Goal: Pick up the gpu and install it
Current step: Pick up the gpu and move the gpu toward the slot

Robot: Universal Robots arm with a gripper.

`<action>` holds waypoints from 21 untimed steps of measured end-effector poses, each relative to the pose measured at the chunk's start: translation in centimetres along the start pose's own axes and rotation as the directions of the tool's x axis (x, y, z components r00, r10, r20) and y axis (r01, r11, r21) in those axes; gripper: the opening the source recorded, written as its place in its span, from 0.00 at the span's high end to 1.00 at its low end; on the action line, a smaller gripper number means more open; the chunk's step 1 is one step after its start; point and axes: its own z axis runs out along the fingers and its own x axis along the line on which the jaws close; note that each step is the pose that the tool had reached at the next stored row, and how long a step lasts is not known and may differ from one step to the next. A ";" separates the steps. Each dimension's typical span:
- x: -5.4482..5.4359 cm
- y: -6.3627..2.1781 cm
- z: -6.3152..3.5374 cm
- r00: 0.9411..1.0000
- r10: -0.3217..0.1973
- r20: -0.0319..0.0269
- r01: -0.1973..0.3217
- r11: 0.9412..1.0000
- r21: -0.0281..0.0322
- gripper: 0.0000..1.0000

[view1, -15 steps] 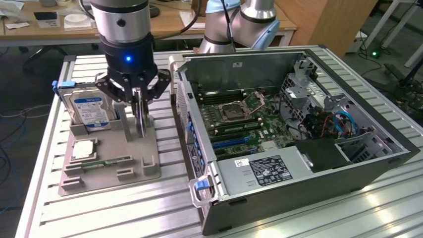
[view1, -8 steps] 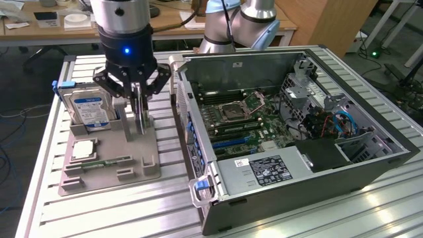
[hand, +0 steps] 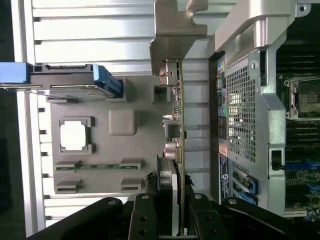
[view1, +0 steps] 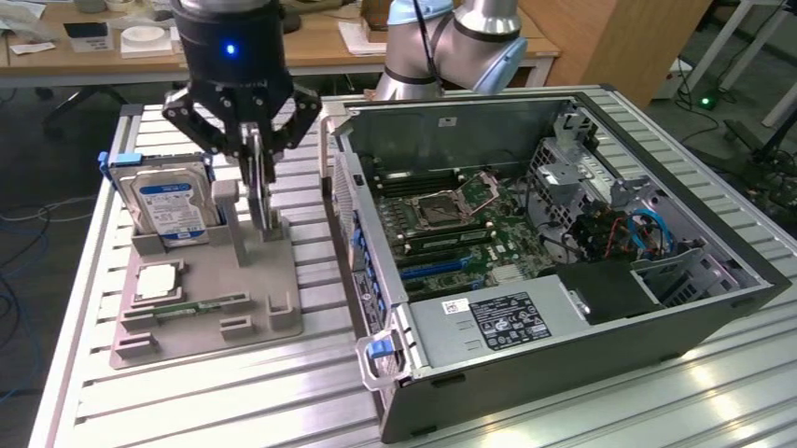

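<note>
In the exterior view, the gray holder (view1: 237, 271) carries a hard drive (view1: 172, 207) and a square chip (view1: 160, 280), and the gpu (view1: 258, 182) hangs from the gripper. The gripper (view1: 257, 151) pinches the gpu's top.

In the wrist view, the gpu (hand: 176, 130) is a thin green board with a black side. Its long side runs along the holder (hand: 122, 145), away from the gripper (hand: 170, 187).
</note>
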 end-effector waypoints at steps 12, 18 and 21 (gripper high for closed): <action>0.0 0.13 -3.84 1.000 0.000 0.001 0.000 1.000 -0.014 0.72; -0.2 0.13 -3.83 1.000 0.000 0.001 0.000 1.000 -0.014 0.72; -0.8 0.17 -3.83 1.000 0.000 0.001 0.000 1.000 -0.014 0.72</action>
